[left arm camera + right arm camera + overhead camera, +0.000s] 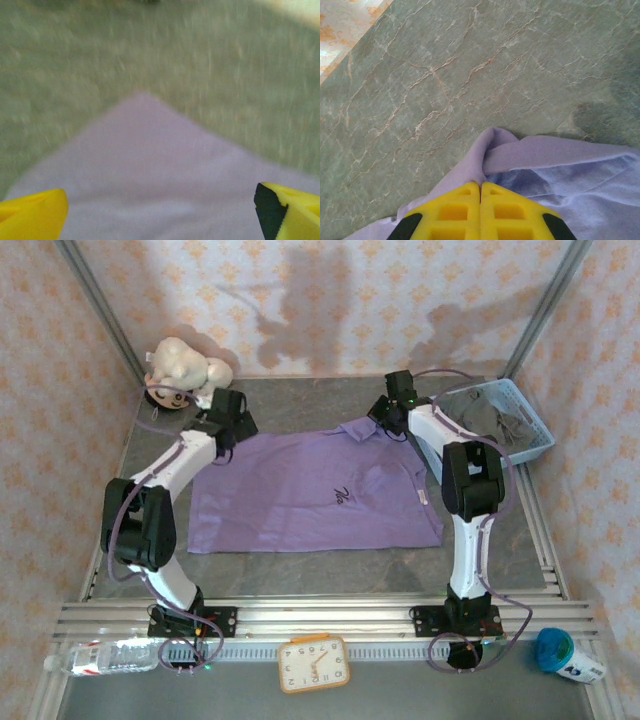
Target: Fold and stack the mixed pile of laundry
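Right gripper: I read it as clenched. Its two yellow fingers are pressed flat together with no gap. A raised fold of the lilac-purple shirt bunches up right at their tips, so I report the gripper as grasping that shirt. Directly ahead of the gripper lies bare green-grey veined table.

Left gripper: released. Its yellow fingers stand wide apart, and a pointed corner of the shirt lies between and just ahead of them on the table. This wrist view is blurred, so I cannot tell whether the fingers touch the cloth.

From the top camera, the shirt lies spread flat between the two grippers and on their near side, with the small chest logo facing up. The left gripper sits at the shirt's far left corner. The right gripper sits at the far edge beside the collar.

Just to the right of the right gripper stands a light blue lattice basket with dark cloth inside, too small for me to tell the garment. Just beyond the left gripper, a white plush toy lies in the back corner.

Farthest from both grippers, past the arm bases, lie a clear plastic bottle, an orange-framed clock and a blue-lidded cup.
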Controlling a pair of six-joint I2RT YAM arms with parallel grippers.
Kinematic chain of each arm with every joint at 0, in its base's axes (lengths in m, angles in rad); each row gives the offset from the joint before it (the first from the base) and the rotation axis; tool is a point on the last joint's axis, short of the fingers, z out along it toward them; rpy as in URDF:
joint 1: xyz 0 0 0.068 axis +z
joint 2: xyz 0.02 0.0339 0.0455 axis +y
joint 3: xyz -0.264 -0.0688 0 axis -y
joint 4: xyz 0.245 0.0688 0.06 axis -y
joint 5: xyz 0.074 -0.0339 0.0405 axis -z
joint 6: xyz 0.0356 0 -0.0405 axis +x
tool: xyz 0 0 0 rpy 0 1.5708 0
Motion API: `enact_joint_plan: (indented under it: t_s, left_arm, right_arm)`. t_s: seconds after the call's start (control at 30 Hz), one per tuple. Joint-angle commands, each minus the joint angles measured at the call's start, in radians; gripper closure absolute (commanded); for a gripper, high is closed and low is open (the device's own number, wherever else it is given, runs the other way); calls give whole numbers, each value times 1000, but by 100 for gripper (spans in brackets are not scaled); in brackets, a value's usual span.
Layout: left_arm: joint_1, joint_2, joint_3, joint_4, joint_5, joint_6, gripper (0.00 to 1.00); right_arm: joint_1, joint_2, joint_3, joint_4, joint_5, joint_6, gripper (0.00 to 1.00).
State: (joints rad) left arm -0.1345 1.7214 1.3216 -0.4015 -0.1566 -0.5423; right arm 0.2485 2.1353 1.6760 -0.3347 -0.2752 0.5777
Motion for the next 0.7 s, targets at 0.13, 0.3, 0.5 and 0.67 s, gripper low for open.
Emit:
enact_joint_plan:
  t_s: [0.13,0.3,0.5,0.67]
  left_arm:
    - [66,287,214,-82,-48,23,16]
    - [84,454,385,-154,-14,26,33]
    - [84,553,480,-207,-26,28,33]
    - [91,595,494,-215,15,25,66]
  right_arm:
    - [3,-32,2,-6,-23,-17,100]
    - [3,-38,-2,-8,-25,-24,100]
    - [4,-41,-1,-20,-12,-36,100]
    - [3,-38,7,-24,-10,-39,100]
